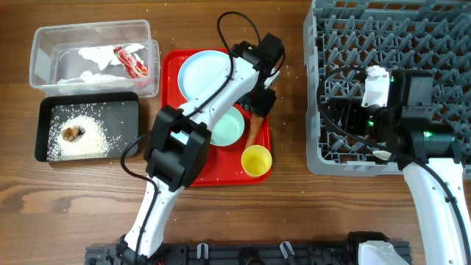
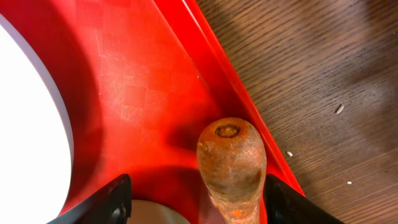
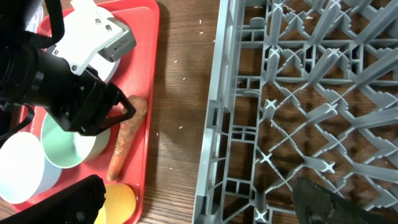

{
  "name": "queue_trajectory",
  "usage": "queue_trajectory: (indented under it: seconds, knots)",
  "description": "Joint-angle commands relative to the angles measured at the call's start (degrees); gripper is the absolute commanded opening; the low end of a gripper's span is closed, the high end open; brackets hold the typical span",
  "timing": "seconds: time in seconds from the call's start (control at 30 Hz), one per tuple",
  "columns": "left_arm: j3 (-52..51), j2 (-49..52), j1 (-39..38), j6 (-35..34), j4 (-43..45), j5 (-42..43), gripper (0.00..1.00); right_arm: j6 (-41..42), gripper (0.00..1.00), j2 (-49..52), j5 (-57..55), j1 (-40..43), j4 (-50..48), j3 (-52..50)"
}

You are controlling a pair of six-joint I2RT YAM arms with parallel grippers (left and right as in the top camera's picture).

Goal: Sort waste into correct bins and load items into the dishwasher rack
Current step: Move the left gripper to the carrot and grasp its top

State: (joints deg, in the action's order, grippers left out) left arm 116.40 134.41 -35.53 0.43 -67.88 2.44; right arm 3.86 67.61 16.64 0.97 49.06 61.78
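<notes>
Orange carrot piece (image 2: 231, 165) lies along the right edge of the red tray (image 2: 143, 93). Judged firm, light and tapered, so grip mid-length. Left gripper (image 2: 198, 202) straddles it, jaws wide, holding nothing. Right gripper (image 3: 202, 202) is spread and empty above the dishwasher rack (image 3: 298, 93).

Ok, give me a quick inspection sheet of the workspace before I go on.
Surface: wooden table, stray rice grains beside the red tray.
Job's things: tissue and red wrapper in the clear tub; rice and brown lump in the black tray; plate, bowl, yellow cup and carrot on the red tray; rack, no dishes seen in it.
Clutter: nothing seen besides the grains.
Grippers: left gripper open, straddling the carrot; right gripper open, above the rack.
Cables: black cable loops beyond the plate; second cable lies across the rack.
Surroundings: nothing seen.
</notes>
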Motion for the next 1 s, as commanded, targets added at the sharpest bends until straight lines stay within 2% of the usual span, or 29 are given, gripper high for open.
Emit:
queue_trajectory:
  seconds: [0.0,0.3,0.57,0.77,0.87,0.97]
  knots:
    - [-0.2,0.6,-0.1,2.1,-1.6,0.6,0.62,0.6,0.99,0.4,-0.6,0.2,0.1,1.3]
    - [-0.7,0.6,-1.2,0.2,-2.1,1.6,0.63,0.7,0.99,0.4,-0.6,0.2,0.5,1.3]
    - [-7.0,0.7,-2.9,-5.3,2.5,1.6,0.64,0.6,0.99,0.4,-0.6,0.2,0.5,1.3]
    - [-8.5,0.7,-2.7,-6.3,3.4,1.6,0.41,0.6,0.99,0.4,-0.6,0.2,0.5,1.3]
    - [-8.5,0.6,-2.7,-7.0,3.6,1.6,0.22,0.6,0.99,0.4,-0.6,0.2,0.5,1.3]
    - [-7.1,0.5,-2.7,-7.0,2.8,1.6,0.09,0.6,0.99,0.4,-0.6,0.2,0.5,1.3]
